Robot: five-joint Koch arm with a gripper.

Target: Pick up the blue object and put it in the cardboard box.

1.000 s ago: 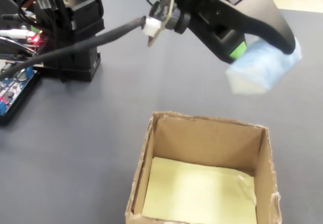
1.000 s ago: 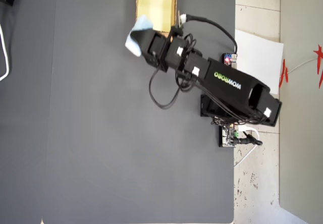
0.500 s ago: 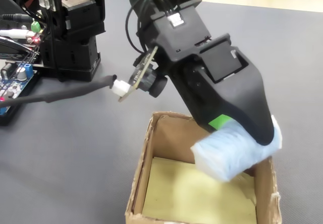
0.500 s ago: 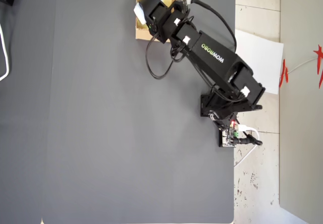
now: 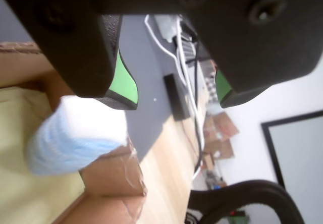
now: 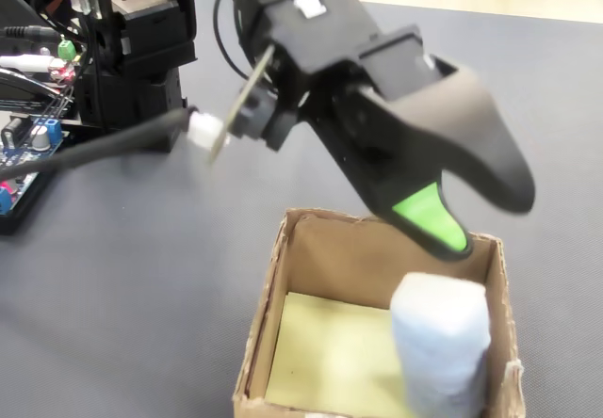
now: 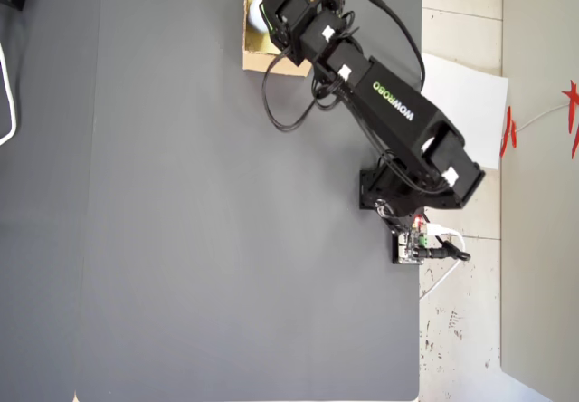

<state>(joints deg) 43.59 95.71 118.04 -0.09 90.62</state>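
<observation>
The blue object [image 6: 441, 343] stands upright inside the cardboard box [image 6: 268, 291], with the gripper [image 5: 174, 97] at its twelve o'clock, fingers apart.

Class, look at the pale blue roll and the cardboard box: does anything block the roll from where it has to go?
Nothing visible does. The blue roll already stands upright inside the cardboard box, against its right wall in the fixed view. The hand hangs open above it, jaws apart, gripping nothing.
</observation>
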